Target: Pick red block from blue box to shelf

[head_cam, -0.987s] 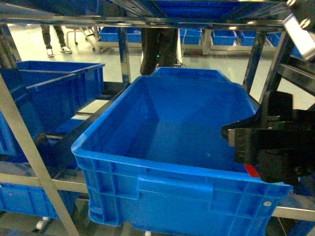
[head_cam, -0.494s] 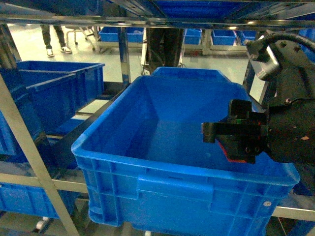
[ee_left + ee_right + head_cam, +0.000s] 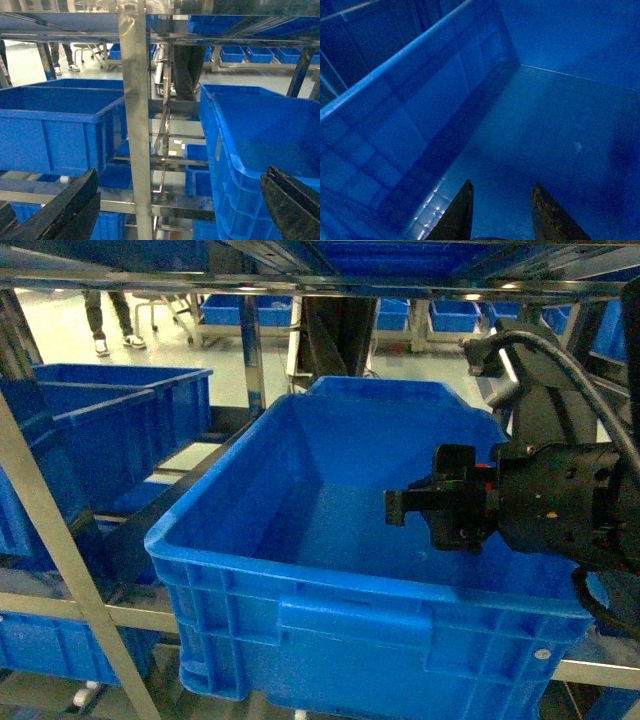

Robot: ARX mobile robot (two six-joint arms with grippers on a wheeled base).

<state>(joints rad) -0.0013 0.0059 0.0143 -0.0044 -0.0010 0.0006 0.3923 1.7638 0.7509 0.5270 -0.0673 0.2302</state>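
My right gripper hangs over the inside of a big dark blue crate that stands on the grey steel shelf. In the right wrist view its two dark fingers point down at the crate floor, and a thin red sliver of the red block shows between them at the bottom edge. My left gripper is open, with its fingers wide apart in front of a shelf upright. The blue box is the big crate under my right gripper.
More dark blue crates sit on the shelf to the left and on lower tiers. Shelf rails run overhead. A person's legs stand behind the rack, with further crates on the floor beyond.
My right gripper has come down from the crate's near right corner and moved left, out over the crate's interior. The red patch seen under it earlier is hidden in the head view now.
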